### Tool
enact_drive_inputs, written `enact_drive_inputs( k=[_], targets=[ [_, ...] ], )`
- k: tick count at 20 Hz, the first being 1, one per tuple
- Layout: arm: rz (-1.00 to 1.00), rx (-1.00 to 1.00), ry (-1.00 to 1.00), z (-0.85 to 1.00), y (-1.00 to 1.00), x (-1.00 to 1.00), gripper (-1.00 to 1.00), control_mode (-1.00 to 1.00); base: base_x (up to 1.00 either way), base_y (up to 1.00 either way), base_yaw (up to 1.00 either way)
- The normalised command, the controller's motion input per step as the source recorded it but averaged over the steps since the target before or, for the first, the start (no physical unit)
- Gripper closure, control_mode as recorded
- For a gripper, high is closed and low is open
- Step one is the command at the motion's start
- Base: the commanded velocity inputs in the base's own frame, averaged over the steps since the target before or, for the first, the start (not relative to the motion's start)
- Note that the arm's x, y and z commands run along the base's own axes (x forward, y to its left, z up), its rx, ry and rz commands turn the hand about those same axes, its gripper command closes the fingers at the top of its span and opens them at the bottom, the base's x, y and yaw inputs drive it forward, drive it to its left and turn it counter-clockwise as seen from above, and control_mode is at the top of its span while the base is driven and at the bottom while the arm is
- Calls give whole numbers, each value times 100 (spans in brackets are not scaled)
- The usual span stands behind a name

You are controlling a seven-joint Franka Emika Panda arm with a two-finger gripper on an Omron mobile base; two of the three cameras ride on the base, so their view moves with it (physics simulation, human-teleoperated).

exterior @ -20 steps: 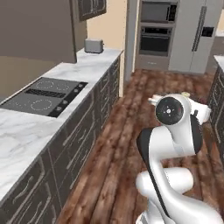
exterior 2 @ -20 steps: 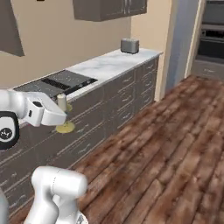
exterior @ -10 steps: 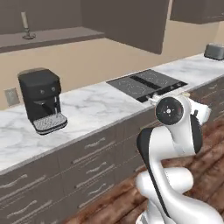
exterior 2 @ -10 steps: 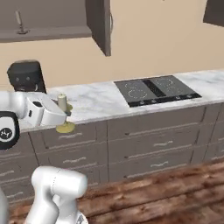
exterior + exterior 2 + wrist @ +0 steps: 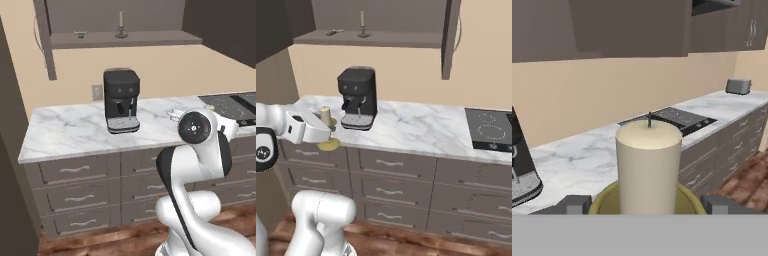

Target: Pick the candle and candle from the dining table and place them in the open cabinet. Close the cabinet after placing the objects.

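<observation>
My gripper (image 5: 646,205) is shut on a cream candle (image 5: 648,165) that stands upright in an olive-yellow dish, with a finger tip on each side of the dish. In the right base view the held candle (image 5: 325,116) hangs in front of the counter's left end, at the gripper (image 5: 323,131). A second slim candle (image 5: 120,22) on a dark base stands on the shelf of the open cabinet (image 5: 125,39), high on the wall. That candle (image 5: 362,21) and the cabinet (image 5: 371,39) also show from the right. The dining table is out of view.
A black coffee machine (image 5: 121,100) stands on the marble counter (image 5: 70,130) below the cabinet. A small green utensil lies left of the shelf candle. A cooktop (image 5: 488,127) lies to the right, a toaster (image 5: 738,86) farther along. The cabinet door (image 5: 448,35) juts out.
The base has turned, so the whole view shifted: the coffee machine and open cabinet now sit in the middle. The candle stays in my gripper as before.
</observation>
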Motion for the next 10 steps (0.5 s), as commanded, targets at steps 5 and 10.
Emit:
enact_drive_inputs(
  k=[5, 10],
  targets=[
    [0, 0, 0, 0, 0, 0, 100, 100, 46, -17, 21],
    [0, 0, 0, 0, 0, 0, 100, 100, 45, -27, 9]
  ],
)
